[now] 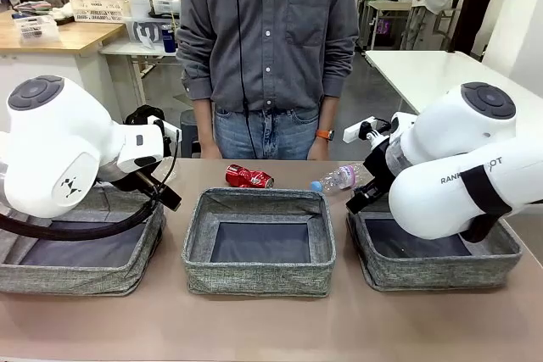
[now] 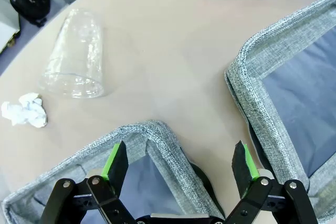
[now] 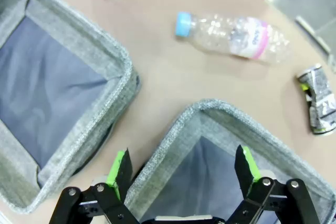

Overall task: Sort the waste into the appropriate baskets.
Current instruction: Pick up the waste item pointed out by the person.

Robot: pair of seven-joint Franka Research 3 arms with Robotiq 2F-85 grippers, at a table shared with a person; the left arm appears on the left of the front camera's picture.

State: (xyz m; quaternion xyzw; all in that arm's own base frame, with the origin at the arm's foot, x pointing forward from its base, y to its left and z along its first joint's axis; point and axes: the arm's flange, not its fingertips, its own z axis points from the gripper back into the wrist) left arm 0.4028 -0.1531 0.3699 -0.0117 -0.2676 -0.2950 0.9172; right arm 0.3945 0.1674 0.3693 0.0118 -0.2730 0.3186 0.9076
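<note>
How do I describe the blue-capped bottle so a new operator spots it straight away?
Start at the grey basket on the robot's right. Just past its far inner corner, toward the person, a clear bottle lies on its side on the table. Only it has a blue cap and pink label band; its neighbours are a red can and a crushed silver-and-black can.

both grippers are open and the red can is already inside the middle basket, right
Not quite. The front view shows the crushed red soda can lying on the table behind the middle basket, not inside it. The left gripper and right gripper are open, as you said.
</note>
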